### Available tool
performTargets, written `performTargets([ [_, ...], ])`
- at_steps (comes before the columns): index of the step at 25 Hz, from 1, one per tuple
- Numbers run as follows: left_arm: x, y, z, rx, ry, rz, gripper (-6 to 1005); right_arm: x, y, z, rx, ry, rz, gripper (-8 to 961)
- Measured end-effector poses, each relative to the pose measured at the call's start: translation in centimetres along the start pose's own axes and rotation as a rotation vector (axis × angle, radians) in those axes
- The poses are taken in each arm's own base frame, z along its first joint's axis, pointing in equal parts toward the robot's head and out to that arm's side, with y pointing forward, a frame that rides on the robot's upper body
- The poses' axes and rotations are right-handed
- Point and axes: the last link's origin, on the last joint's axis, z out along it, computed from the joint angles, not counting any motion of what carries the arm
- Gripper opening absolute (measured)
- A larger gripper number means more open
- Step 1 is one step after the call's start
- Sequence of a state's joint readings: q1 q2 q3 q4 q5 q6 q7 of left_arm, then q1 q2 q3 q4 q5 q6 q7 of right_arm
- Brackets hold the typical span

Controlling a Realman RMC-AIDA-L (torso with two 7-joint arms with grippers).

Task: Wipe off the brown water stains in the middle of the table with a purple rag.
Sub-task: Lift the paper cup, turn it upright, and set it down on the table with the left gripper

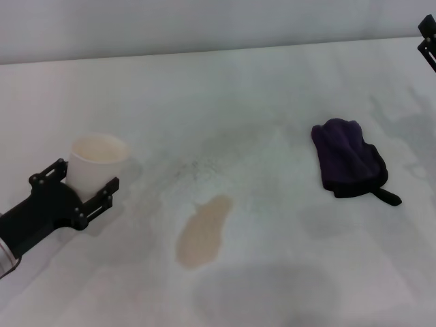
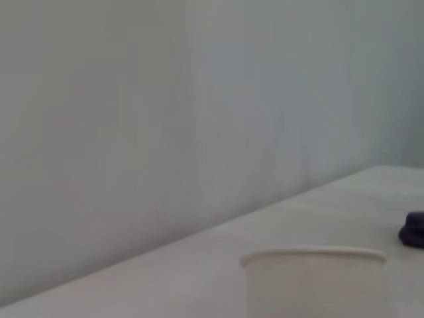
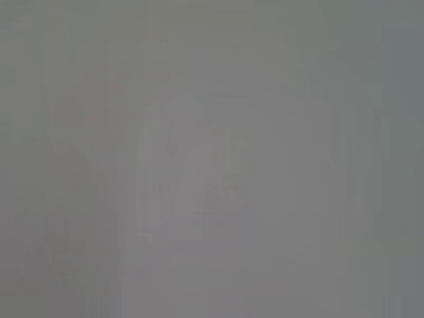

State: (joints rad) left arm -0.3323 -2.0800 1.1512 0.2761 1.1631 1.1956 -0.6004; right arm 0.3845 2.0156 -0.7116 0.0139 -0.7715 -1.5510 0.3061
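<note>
The brown water stain point(image 1: 204, 231) is a tan elongated blotch on the white table point(image 1: 272, 88), a little left of the middle. The purple rag point(image 1: 349, 158) lies bunched to its right, its black tab pointing to the near right; an edge of the rag also shows in the left wrist view point(image 2: 414, 230). My left gripper point(image 1: 80, 187) is at the near left, well left of the stain, closed around a white paper cup point(image 1: 95, 163). Only a tip of my right gripper point(image 1: 428, 37) shows at the far right edge, beyond the rag.
The white paper cup is held upright and also shows in the left wrist view point(image 2: 315, 281). Faint grey smears mark the table around the stain and near the rag. A pale wall runs along the table's far edge. The right wrist view shows only blank grey.
</note>
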Motion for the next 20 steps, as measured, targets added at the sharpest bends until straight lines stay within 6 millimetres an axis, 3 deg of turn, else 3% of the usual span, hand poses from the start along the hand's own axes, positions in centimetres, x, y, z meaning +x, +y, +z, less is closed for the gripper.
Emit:
performTargets([
  [13, -1.2, 0.7, -0.4, 0.023, -0.028, 0.015, 694, 0.0, 0.0, 0.0, -0.001, -0.003, 0.002, 870],
  [20, -2.3, 1.5, -1.6, 0.058, -0.029, 0.010, 693, 0.1, 0.0, 0.0, 0.003, 0.008, 0.001, 870],
])
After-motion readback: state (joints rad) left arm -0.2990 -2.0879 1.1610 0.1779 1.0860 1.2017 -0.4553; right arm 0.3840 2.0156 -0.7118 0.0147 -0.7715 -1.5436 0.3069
